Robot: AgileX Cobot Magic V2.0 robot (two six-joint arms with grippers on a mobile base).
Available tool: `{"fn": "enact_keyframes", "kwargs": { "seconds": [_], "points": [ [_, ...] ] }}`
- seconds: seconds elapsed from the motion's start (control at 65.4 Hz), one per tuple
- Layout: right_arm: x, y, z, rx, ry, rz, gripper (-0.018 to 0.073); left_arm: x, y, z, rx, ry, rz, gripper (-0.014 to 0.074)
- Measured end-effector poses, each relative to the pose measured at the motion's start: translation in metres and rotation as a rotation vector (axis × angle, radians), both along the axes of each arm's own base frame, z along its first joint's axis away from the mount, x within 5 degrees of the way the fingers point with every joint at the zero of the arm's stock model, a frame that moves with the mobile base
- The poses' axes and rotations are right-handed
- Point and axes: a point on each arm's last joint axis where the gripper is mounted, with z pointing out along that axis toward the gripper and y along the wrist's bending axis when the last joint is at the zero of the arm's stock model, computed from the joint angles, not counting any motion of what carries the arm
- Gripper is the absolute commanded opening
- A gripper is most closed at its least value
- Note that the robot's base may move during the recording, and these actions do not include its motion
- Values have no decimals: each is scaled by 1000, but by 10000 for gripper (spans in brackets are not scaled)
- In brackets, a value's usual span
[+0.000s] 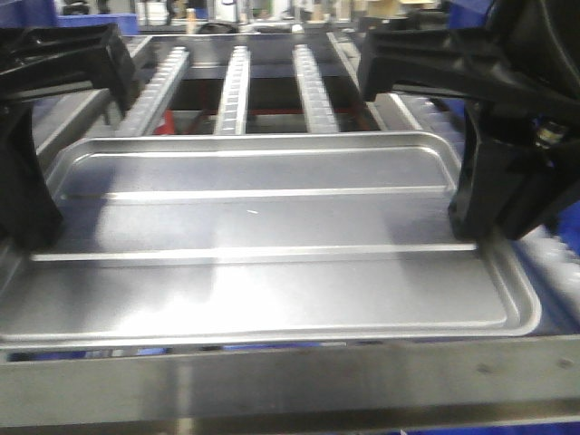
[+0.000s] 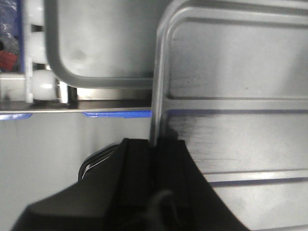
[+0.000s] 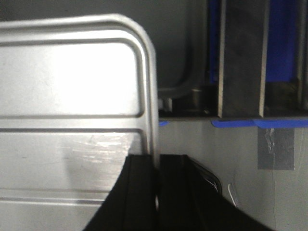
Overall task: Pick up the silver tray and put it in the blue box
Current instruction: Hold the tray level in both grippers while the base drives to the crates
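Observation:
The silver tray fills the front view, level, with two long raised ribs across its recessed panel. My left gripper is shut on its left rim, and my right gripper is shut on its right rim. In the left wrist view the black jaws pinch the tray's rim. In the right wrist view the jaws pinch the opposite rim. Blue plastic shows behind dark slats, but I cannot tell whether it is the blue box.
Three notched metal roller rails run away behind the tray. A wide steel bar crosses the front. White rollers lie at the right. Another grey rounded-rim tray shape lies beyond the left rim, beside white rollers.

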Motion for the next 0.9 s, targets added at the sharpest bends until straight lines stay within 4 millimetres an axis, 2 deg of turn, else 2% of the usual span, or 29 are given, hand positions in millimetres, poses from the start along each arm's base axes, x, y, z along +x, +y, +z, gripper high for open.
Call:
{"fn": "enact_keyframes", "kwargs": {
  "seconds": [0.903],
  "points": [
    [0, 0, 0, 0, -2, 1, 49, 0, 0, 0, -2, -1, -1, -104]
  ]
}}
